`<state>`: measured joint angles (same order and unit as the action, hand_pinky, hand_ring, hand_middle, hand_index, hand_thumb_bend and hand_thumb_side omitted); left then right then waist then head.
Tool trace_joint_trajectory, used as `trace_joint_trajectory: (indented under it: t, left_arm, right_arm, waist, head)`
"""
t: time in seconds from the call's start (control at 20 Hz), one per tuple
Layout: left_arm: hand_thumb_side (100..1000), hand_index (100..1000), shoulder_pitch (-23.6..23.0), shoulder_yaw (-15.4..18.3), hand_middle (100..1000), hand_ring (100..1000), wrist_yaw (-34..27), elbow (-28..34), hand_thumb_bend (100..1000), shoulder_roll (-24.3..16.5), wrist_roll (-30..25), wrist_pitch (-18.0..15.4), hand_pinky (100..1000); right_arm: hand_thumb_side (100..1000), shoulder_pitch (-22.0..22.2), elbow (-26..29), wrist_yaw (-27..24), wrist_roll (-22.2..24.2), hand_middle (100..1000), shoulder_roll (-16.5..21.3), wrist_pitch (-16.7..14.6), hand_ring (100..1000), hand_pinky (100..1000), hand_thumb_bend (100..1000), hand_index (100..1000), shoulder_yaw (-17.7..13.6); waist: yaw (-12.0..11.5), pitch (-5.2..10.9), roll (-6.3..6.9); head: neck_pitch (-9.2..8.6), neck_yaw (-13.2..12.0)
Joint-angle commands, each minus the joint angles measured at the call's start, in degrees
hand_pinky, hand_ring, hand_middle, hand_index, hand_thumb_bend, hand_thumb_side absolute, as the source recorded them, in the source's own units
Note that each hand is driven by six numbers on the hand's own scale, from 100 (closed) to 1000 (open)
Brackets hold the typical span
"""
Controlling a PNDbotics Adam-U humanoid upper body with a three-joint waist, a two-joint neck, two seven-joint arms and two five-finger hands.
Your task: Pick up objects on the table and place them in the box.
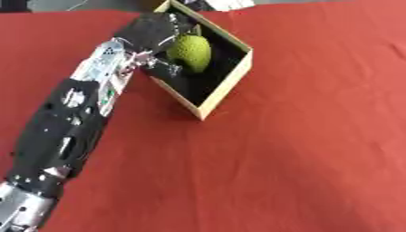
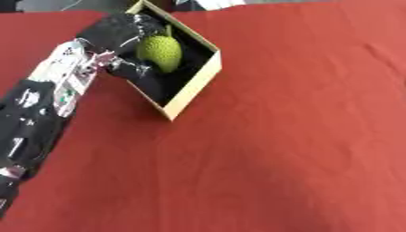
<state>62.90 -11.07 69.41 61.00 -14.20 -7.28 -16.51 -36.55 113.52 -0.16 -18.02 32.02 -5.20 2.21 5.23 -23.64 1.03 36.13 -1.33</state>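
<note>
— Placement, by the look of it: the left robot hand was over the near-left wall of the box, its fingers open round the fruit — green, bumpy, roundish.

— Was the fruit inside already?

— It sat within the box's walls against the dark interior, but I couldn't tell whether it rested on the bottom. The hand was open around it, thumb side toward the near wall.

— So what did the next move call for?

— I judged a release: let the fruit settle on the box floor, keep the fingers spread, then lift the hand straight up so it cleared the wall without dragging the box along. The box looked light and sat askew, so a snagged finger could have shifted it.

— And the right robot hand?

— It showed in neither view.

— Surface, room?

— Red cloth covered the tabletop, with faint creases toward the right. I saw no other objects on it. Beyond the far edge there was only a strip of pale floor and some indistinct shapes.
</note>
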Motion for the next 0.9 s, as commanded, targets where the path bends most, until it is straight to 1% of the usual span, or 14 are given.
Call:
trace_joint_trajectory:
  t: [0.05, 0.2, 0.3, 0.45, 0.5, 0.55, 0.65, 0.7, 0.75, 0.9]
  left_arm:
    - [354, 929, 0.5, 0.7, 809, 807, -0.6, 1.3, 442, -0.8, 0.8, 0.3, 781]
    - [400, 931, 0.5, 1.4, 807, 804, -1.8, 2.5, 469, -1.1, 1.5, 1.2, 780]
    - [412, 929, 0.6, 1.8, 801, 800, -2.8, 3.3, 468, -1.4, 1.6, 1.7, 775]
    - [385, 908, 0.5, 2.4, 779, 784, -4.8, 5.0, 400, -1.8, 2.2, 2.4, 759]
    - [385, 908, 0.4, 2.5, 779, 784, -5.6, 5.7, 400, -1.9, 2.3, 2.6, 759]
    - [367, 897, 0.3, 2.6, 765, 774, -6.4, 6.5, 354, -2.1, 2.5, 2.7, 750]
    - [359, 887, -0.2, 3.0, 749, 760, -8.6, 9.0, 292, -3.1, 2.9, 3.2, 742]
    - [361, 885, -0.5, 3.1, 748, 758, -10.1, 10.6, 288, -3.7, 2.9, 3.5, 741]
    - [353, 874, -1.1, 3.3, 734, 746, -11.8, 12.6, 263, -4.7, 3.0, 3.8, 736]
    - [354, 860, -3.7, 4.4, 711, 728, -18.0, 20.0, 252, -8.4, 3.2, 5.2, 726]
  right_arm:
    - [587, -0.3, 1.1, -0.2, -0.2, 670, 0.9, 0.1, 770, 799, 100, 805, -0.4]
    - [588, -0.1, 1.1, -0.2, -0.2, 669, 0.9, 0.2, 770, 799, 100, 805, -0.4]
    - [588, 0.0, 1.1, -0.2, -0.3, 669, 0.8, 0.3, 770, 799, 100, 805, -0.4]
    - [589, 0.0, 1.1, -0.1, -0.4, 669, 0.8, 0.3, 770, 799, 100, 805, -0.4]
    - [589, 0.1, 1.1, -0.1, -0.4, 669, 0.8, 0.3, 770, 799, 100, 805, -0.4]
    - [588, 0.1, 1.1, -0.1, -0.4, 669, 0.8, 0.3, 770, 799, 100, 805, -0.4]
    - [588, 0.3, 1.1, 0.0, -0.6, 670, 1.0, 0.4, 770, 799, 100, 805, -0.6]
    - [588, 0.3, 1.1, 0.0, -0.6, 670, 1.1, 0.3, 770, 799, 100, 805, -0.6]
    - [587, 0.4, 1.1, 0.1, -0.8, 670, 1.2, 0.3, 770, 798, 100, 805, -0.7]
    - [587, 0.8, 1.1, 0.3, -1.3, 670, 1.7, 0.2, 770, 798, 100, 805, -1.1]
  waist:
    - [0.1, 1.21, -0.09]
    - [0.1, 1.24, -0.08]
    - [0.1, 1.27, -0.07]
    - [0.1, 1.33, -0.06]
    - [0.1, 1.34, -0.05]
    - [0.0, 1.36, -0.03]
    - [-0.1, 1.41, 0.05]
    - [-0.2, 1.44, 0.09]
    - [-0.3, 1.48, 0.19]
    - [-0.9, 1.59, 0.51]
  head:
    - [-0.54, 0.1]
    - [-0.58, 0.1]
    - [-0.6, 0.1]
    - [-0.63, 0.2]
    - [-0.64, 0.2]
    - [-0.63, 0.3]
    - [-0.52, 0.5]
    - [-0.48, 0.6]
    - [-0.41, 0.8]
    - [-0.11, 1.6]
